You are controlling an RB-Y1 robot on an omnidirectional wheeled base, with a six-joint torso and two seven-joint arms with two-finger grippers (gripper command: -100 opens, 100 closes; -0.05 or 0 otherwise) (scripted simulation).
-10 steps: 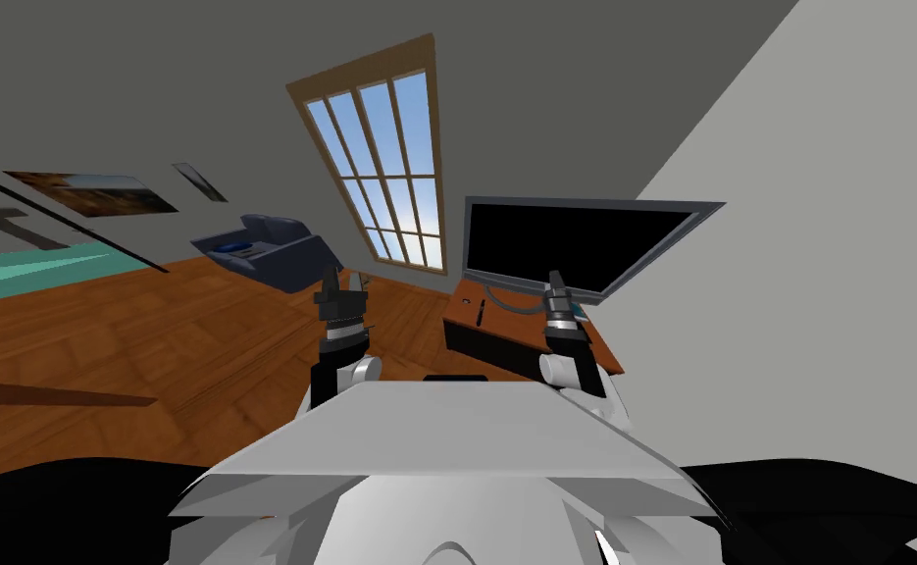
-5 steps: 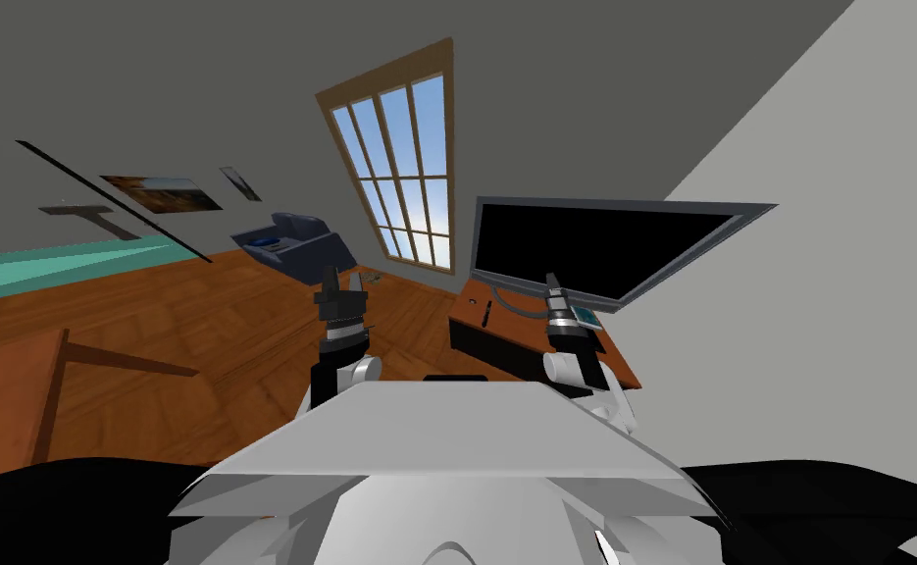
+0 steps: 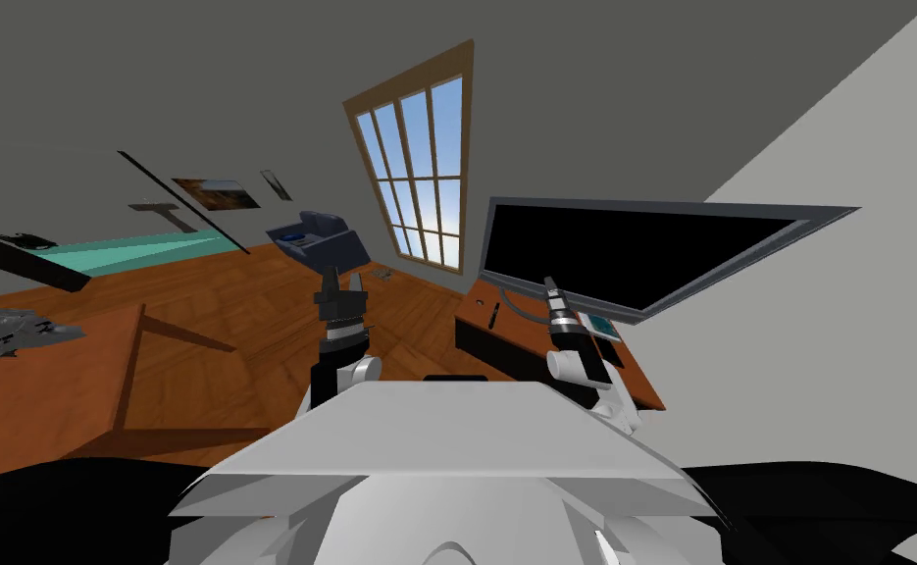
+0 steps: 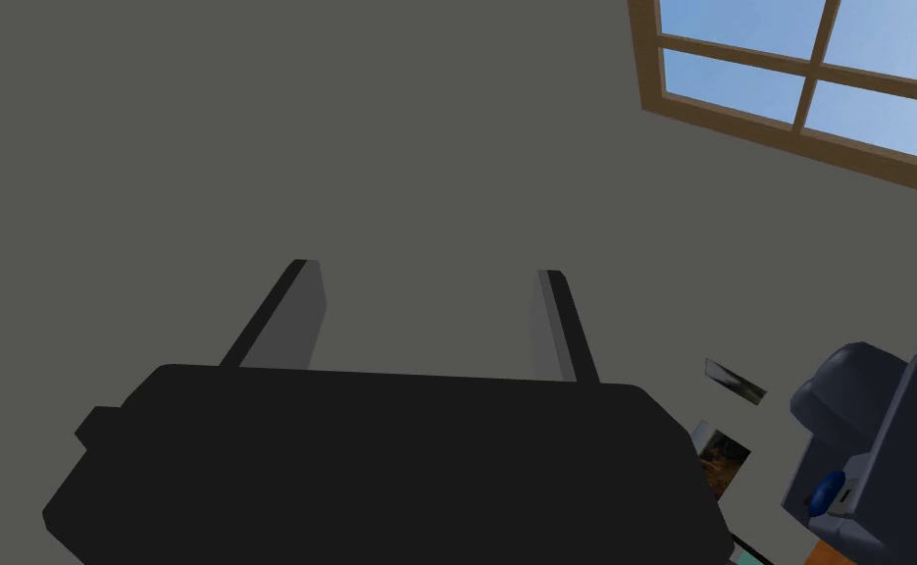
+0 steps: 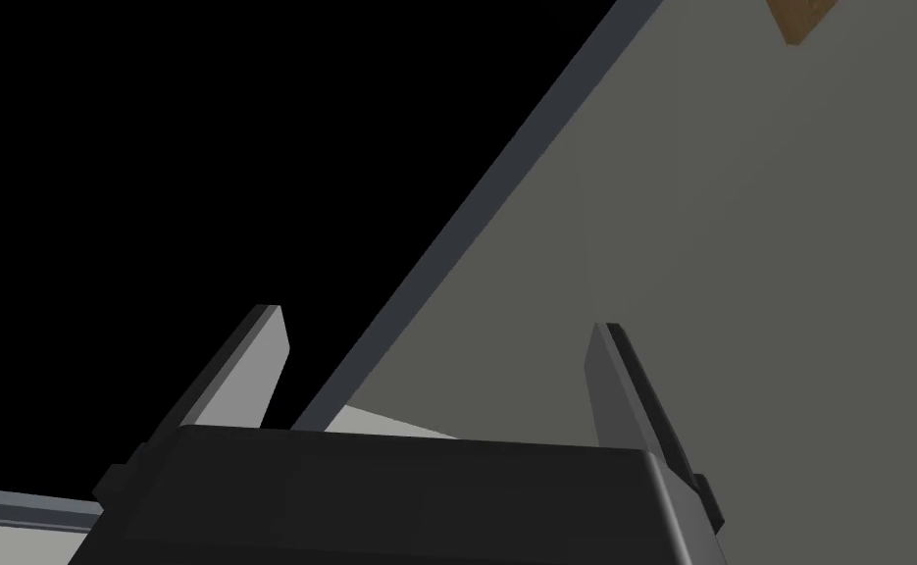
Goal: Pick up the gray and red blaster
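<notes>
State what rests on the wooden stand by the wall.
A flat television, a thin dark stick and a small teal item. The right arm covers part of the stand.

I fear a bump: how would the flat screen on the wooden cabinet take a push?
Likely tippy: the screen is wide and thin on a small foot. Probably stiff, not floppy. The open right claw sits near it.

A home living room: television (image 3: 633, 255), armchair (image 3: 321, 238), window (image 3: 422, 177).
</notes>
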